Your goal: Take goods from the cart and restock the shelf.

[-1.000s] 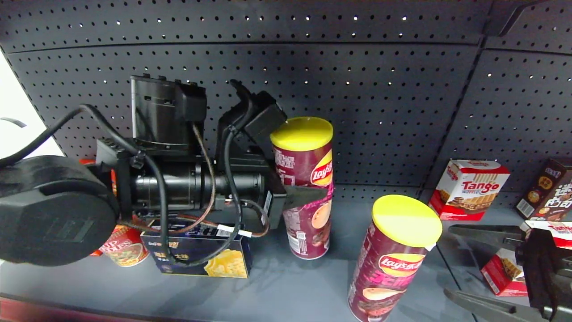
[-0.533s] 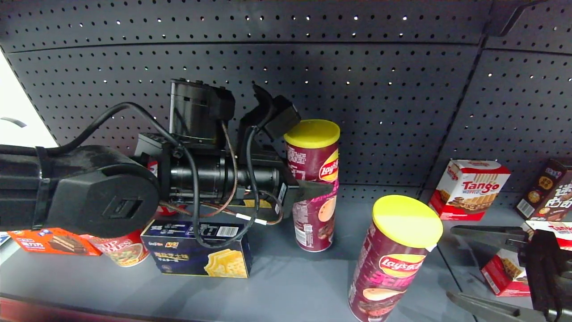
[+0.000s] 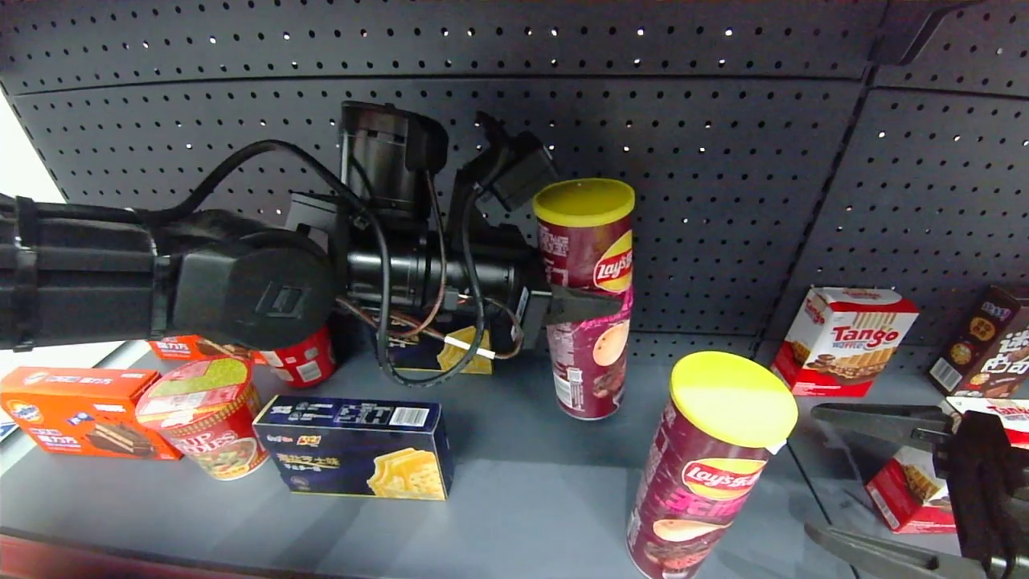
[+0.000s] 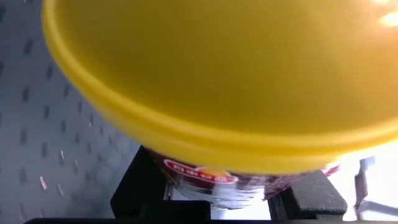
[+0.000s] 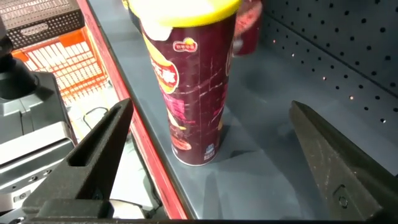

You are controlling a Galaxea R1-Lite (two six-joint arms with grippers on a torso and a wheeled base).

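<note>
Left gripper (image 3: 591, 310) clamped on maroon-label, yellow-lid chip can (image 3: 591, 241), upright, near pegboard (image 3: 707, 201) at shelf (image 3: 514, 498) back. Right gripper (image 3: 808, 473) spread wide, holding nothing, near second can (image 3: 711, 466) at front edge. Bare shelf between second can and blue box (image 3: 354, 446).

Rear can (image 3: 591, 297) behind-left of front can (image 3: 707, 466); cracker box (image 3: 354, 446) farther left.

- The back wall (image 3: 723, 201) was dark and full of little round holes.
- An upright post (image 3: 832, 193) split the back wall into two parts.
- The shelf (image 3: 514, 498) was a flat grey board with a red strip (image 3: 80, 563) along its front edge.
- Bright white light (image 3: 16, 161) showed at the far left.
</note>
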